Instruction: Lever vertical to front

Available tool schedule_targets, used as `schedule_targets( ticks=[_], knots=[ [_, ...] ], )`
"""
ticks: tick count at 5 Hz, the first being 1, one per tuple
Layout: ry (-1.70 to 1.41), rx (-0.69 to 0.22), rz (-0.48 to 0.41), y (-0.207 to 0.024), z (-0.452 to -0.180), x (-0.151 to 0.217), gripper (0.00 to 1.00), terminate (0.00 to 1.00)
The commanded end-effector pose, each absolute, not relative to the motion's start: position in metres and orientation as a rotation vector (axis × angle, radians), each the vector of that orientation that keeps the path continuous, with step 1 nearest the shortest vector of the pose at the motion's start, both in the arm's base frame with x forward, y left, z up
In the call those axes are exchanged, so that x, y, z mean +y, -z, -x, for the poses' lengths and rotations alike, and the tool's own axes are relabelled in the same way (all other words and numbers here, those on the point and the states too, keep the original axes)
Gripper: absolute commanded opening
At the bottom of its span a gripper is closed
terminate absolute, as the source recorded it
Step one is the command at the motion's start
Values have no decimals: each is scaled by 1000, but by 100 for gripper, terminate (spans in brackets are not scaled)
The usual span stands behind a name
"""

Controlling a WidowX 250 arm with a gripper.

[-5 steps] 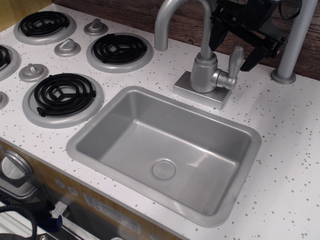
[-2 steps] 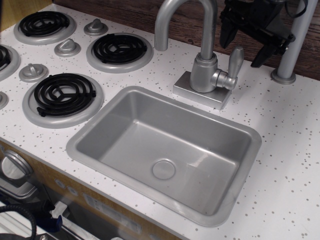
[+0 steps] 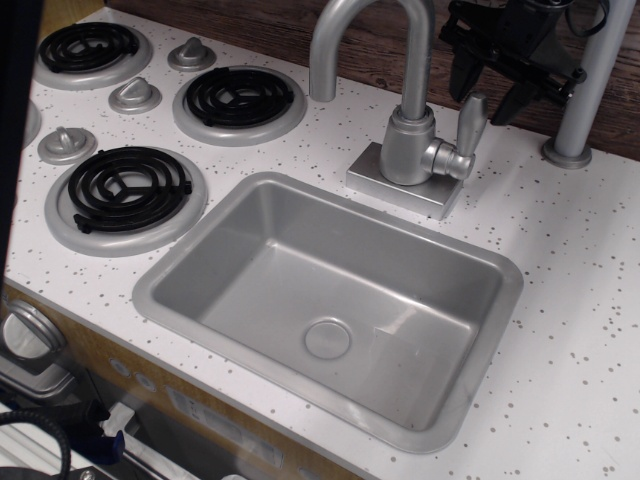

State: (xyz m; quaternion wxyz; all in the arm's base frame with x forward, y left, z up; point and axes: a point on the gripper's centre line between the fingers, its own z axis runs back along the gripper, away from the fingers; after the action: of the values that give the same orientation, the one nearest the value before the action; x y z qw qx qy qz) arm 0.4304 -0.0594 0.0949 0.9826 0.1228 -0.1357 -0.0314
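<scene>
- The lever [image 3: 469, 122] is seen standing upright on its short stub at the right side of the faucet body [image 3: 408, 148], just as it stood a second ago.
- The black gripper [image 3: 489, 92] is placed above and behind the lever, at the upper right of the view; it has been shifted from its earlier position, where it lay lower and further left, tilted across the lever's top.
- The fingers [image 3: 466, 78] are spread well apart, above and behind the lever's upper end, and nothing is held between them; whether the lever is touched cannot be told.
- A dark vertical band [image 3: 18, 130] has been brought in along the left edge, covering part of the stove burners [image 3: 125, 187] that were visible earlier.
- The sink [image 3: 250, 190], the curved spout [image 3: 345, 25] and the grey post [image 3: 585, 90] on the speckled counter [image 3: 570, 260] are left unchanged.
</scene>
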Motion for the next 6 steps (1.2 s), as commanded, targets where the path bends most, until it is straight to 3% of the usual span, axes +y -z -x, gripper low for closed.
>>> schedule_targets(
  ticks=[1, 3, 6],
  knots=[
    [24, -294, -241, -107, -424, -55, 0, 0],
    [-41, -202, -226, -98, -390, -52, 0, 0],
    [-45, -169, -140, -65, -387, -54, 0, 0]
  ],
)
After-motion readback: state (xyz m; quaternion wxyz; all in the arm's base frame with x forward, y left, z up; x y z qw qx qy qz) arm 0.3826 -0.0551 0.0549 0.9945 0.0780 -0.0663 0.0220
